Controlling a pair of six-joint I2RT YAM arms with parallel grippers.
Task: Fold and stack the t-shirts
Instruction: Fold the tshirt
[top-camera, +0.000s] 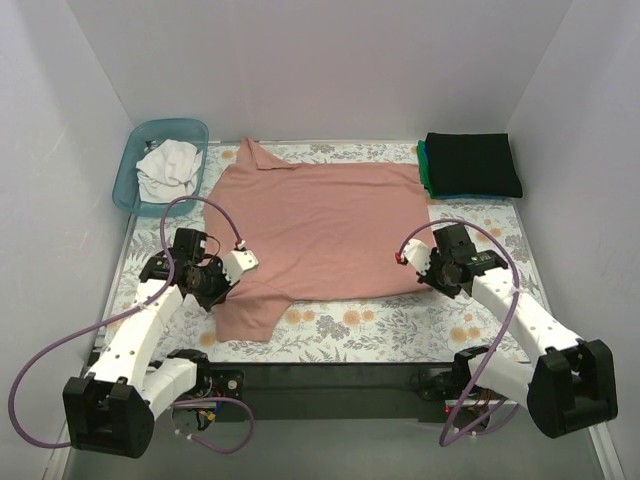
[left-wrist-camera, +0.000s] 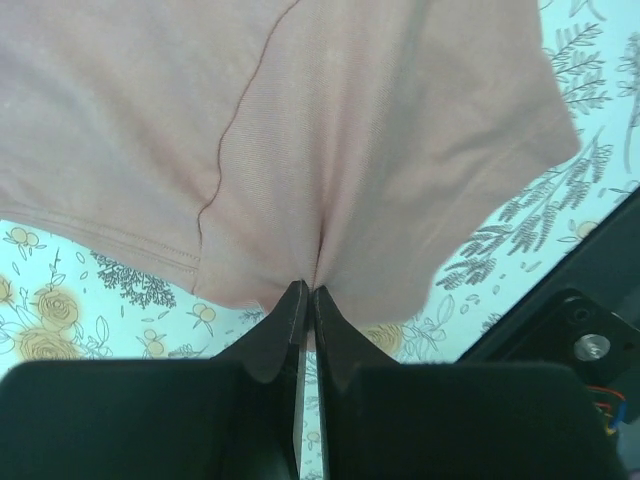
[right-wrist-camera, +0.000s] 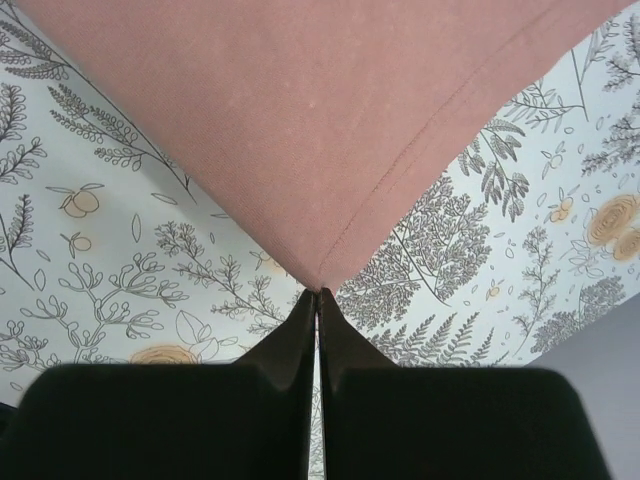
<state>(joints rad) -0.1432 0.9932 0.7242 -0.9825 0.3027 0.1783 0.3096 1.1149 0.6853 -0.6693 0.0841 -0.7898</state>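
The large dusty-pink t-shirt (top-camera: 320, 225) lies spread flat in the middle of the floral table. My left gripper (top-camera: 248, 262) is shut on a pinch of the shirt beside its near-left sleeve; the wrist view shows the fabric (left-wrist-camera: 330, 150) puckered between the closed fingertips (left-wrist-camera: 308, 291). My right gripper (top-camera: 403, 257) is shut on the shirt's near-right hem corner (right-wrist-camera: 320, 150), pinched at the tips (right-wrist-camera: 318, 292). A folded black t-shirt (top-camera: 472, 163) lies on a teal-green one (top-camera: 424, 172) at the back right. A white t-shirt (top-camera: 168, 168) lies crumpled in the basket.
The translucent teal basket (top-camera: 133, 152) stands at the back left corner. White walls enclose the table on three sides. Floral tablecloth (top-camera: 400, 325) shows in front of the pink shirt, with the table's dark front edge (top-camera: 330, 375) near the arm bases.
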